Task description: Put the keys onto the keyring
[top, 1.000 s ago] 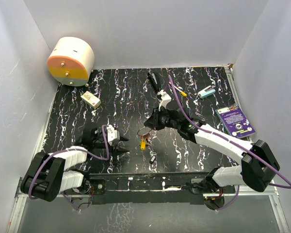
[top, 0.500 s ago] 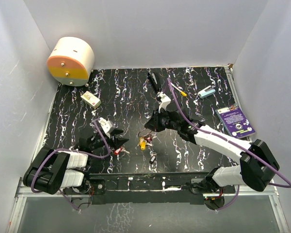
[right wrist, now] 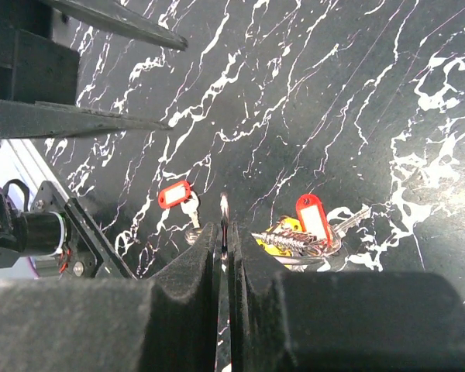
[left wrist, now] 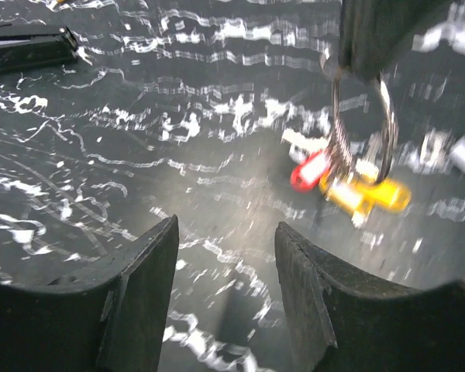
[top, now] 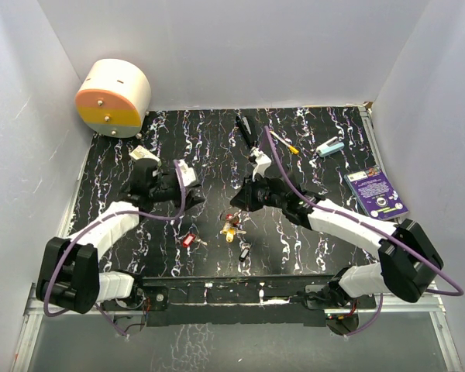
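**A:** Start on the left. What is the left tool (left wrist: 225, 232) doing?

**B:** Its jaws stand apart with nothing between them. Seen from above, it sits at about ten o'clock of the keyring (left wrist: 335, 116), pointing across at it, with a gap between the two.

**A:** Which loose key is nearest?

**B:** The red key (top: 188, 240). It lies flat on the desk (top: 279, 256) at about eight o'clock of the ring, apart from the bunch. A black key (top: 244, 253) lies at about six o'clock, also loose.

**A:** And the ring itself?

**B:** It hangs upright, with a yellow key (left wrist: 368, 194) and a red-tagged key (left wrist: 308, 170) already threaded at its bottom. They seem to rest on the desk, though I cannot tell for sure. The right tool (top: 239, 203) is clamped shut on the top of the wire.

**A:** So how should the next step be done?

**B:** I'd judge the red key comes next. Bring the left tool straight down with a finger on either side, and close slowly, because a thin key on a hard desk may skate away. Grip it so that its hole stays free. The right tool should hold the ring without twisting it, as the hanging keys could swing across the wire. Then bring the key in from the ten o'clock side, where the ring faces the left tool.
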`<state>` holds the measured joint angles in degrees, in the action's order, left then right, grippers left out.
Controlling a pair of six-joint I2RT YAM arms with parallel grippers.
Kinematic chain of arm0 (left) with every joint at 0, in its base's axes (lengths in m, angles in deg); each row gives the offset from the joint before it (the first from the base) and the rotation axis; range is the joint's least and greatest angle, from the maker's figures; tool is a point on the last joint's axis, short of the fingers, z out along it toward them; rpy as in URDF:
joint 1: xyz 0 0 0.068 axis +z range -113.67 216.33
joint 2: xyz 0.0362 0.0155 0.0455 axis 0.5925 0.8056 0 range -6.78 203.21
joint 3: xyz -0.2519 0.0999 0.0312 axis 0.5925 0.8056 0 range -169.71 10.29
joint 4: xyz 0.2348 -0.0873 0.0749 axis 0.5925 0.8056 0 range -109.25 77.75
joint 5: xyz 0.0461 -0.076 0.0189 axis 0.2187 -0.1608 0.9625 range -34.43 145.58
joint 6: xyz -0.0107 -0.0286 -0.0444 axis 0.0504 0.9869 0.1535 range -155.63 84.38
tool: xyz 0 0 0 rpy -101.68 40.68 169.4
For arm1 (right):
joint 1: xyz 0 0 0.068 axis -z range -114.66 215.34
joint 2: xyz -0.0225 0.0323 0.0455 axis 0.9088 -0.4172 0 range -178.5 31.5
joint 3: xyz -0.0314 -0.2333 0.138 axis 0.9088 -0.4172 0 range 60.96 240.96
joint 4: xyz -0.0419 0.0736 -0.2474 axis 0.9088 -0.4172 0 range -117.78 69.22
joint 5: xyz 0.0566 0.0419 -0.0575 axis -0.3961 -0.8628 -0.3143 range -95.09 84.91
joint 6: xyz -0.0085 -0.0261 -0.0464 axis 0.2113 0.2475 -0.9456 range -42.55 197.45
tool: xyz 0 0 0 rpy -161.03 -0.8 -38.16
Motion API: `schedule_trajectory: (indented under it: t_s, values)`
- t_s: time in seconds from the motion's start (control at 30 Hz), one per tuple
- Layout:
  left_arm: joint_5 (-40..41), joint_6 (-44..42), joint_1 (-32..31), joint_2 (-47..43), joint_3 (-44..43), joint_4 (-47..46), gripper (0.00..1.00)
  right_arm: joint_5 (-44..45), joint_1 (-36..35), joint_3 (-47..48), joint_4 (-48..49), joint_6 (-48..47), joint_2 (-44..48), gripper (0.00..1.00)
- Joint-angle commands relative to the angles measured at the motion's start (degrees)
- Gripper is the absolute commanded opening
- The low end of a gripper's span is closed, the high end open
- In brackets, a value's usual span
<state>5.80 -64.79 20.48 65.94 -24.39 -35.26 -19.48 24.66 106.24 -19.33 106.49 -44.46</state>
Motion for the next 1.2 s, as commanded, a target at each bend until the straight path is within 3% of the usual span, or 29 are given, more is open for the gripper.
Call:
schedule_trajectory:
  t_s: [0.0, 0.13, 0.47, 1.17]
  values:
    - [2.5, -44.6, 0.2, -1.1, -6.0, 45.5, 0.51, -1.6, 0.4, 0.1, 6.2, 0.6, -0.6, 0.08]
    - [4.8, -52.6, 0.2, -0.9, -5.0, 52.3, 0.48, -1.9, 0.3, 0.1, 6.6, 0.7, -1.1, 0.08]
    - [-0.8, -53.2, -1.0, 1.6, -2.4, 51.5, 0.48, -1.3, 1.1, -0.5, 5.9, 0.7, -0.1, 0.08]
    - [-1.1, -45.6, -2.0, 5.4, 1.0, 38.6, 0.47, -3.7, 4.0, -0.1, 6.0, -0.1, -1.4, 0.08]
